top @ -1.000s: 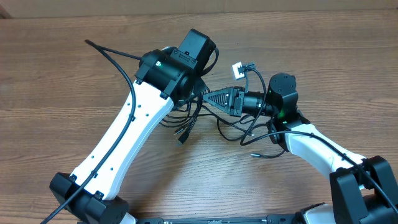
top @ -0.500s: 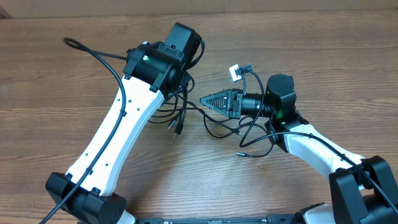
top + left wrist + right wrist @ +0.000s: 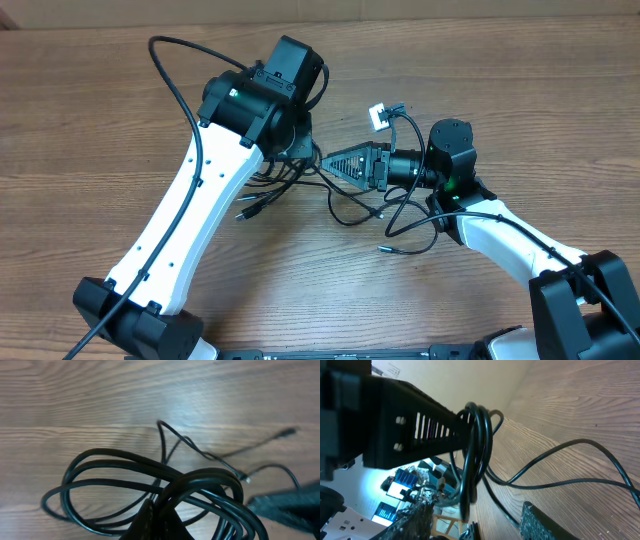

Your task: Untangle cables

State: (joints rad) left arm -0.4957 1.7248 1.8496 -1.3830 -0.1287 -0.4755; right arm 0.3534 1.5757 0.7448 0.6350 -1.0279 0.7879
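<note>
The cables [image 3: 150, 477] are a bundle of thin black loops, and my left gripper [image 3: 156, 521] is shut on them at the bottom of the left wrist view, holding them above the wood. From overhead the tangle [image 3: 300, 178] hangs under the left gripper [image 3: 303, 152], with loose plug ends [image 3: 245, 212] trailing onto the table. My right gripper [image 3: 326, 164] points left just beside the bundle. Its jaws are open in the right wrist view, where the cables [image 3: 476, 450] hang between the speckled fingers [image 3: 407, 520] without being pinched.
A white camera is mounted on the right wrist, and a plug [image 3: 385, 247] rests near the front. The left arm's own thick cable [image 3: 175, 70] arcs over the wooden table [image 3: 100, 150].
My right gripper has opened and let go of the cable. The left arm shifted left with the bundle, and a dangling plug end swung out to the left.
</note>
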